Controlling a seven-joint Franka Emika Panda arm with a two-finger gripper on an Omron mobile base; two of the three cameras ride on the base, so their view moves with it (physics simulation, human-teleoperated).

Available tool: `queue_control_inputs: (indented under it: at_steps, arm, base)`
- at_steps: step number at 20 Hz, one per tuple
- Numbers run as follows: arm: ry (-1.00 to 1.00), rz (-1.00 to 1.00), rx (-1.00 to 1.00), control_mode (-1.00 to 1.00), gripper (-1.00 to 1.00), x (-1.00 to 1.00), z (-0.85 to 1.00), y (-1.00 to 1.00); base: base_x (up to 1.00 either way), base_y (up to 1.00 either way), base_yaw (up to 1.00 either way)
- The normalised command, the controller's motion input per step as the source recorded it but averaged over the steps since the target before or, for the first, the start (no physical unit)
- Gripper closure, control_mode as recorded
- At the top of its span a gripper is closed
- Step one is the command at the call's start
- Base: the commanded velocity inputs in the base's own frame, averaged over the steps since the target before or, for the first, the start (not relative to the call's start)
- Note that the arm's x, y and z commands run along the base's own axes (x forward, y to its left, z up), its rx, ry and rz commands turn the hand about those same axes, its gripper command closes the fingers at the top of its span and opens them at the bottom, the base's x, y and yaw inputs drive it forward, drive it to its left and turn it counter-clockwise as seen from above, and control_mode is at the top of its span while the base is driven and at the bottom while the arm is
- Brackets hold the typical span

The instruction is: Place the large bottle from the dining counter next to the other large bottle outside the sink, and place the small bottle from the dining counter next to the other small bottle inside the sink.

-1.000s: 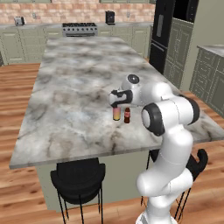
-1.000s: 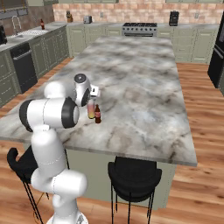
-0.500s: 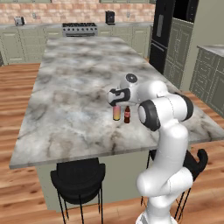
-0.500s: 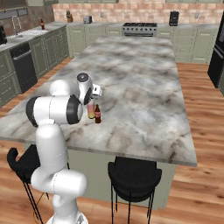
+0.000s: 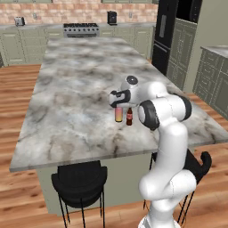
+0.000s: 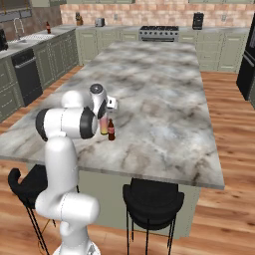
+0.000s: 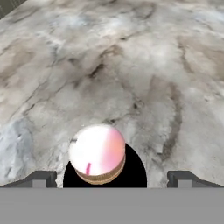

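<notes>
1. My gripper (image 7: 112, 177) hangs open directly over the large bottle (image 5: 118, 114), a slim, smooth cylinder fading from pink to orange-yellow; my fingers do not touch it.
2. It stands upright, long axis vertical, on the dining counter (image 5: 75, 89), a wide top of marbled grey-brown stone.
3. Just beside it on the right stands a small bottle (image 5: 129, 116) of dark brown glass, also upright.
4. Black stools (image 5: 79, 182) stand under the counter's near edge on the wooden floor (image 5: 18, 196).
</notes>
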Motion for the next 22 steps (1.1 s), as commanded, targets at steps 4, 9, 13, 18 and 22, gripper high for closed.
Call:
queue_control_inputs:
  at_steps: [4,9,13,18,22]
  arm:
    - [0.0,0.0,0.0,-1.0,1.0,0.27,-0.17,0.01]
    - [-0.01,0.0,0.0,-1.0,1.0,-0.01,-0.02,0.03]
    - [-0.04,0.0,0.0,-1.0,1.0,-0.14,0.0,0.03]
    - [-0.05,0.01,0.0,-1.0,1.0,-0.23,0.0,0.01]
    - [-0.06,0.01,0.0,-1.0,1.0,-0.23,0.12,0.0]
  base:
    - [0.0,0.0,0.0]
    - [0.0,0.0,0.0]
    - [0.0,0.0,0.0]
    - [0.0,0.0,0.0]
    - [0.0,0.0,0.0]
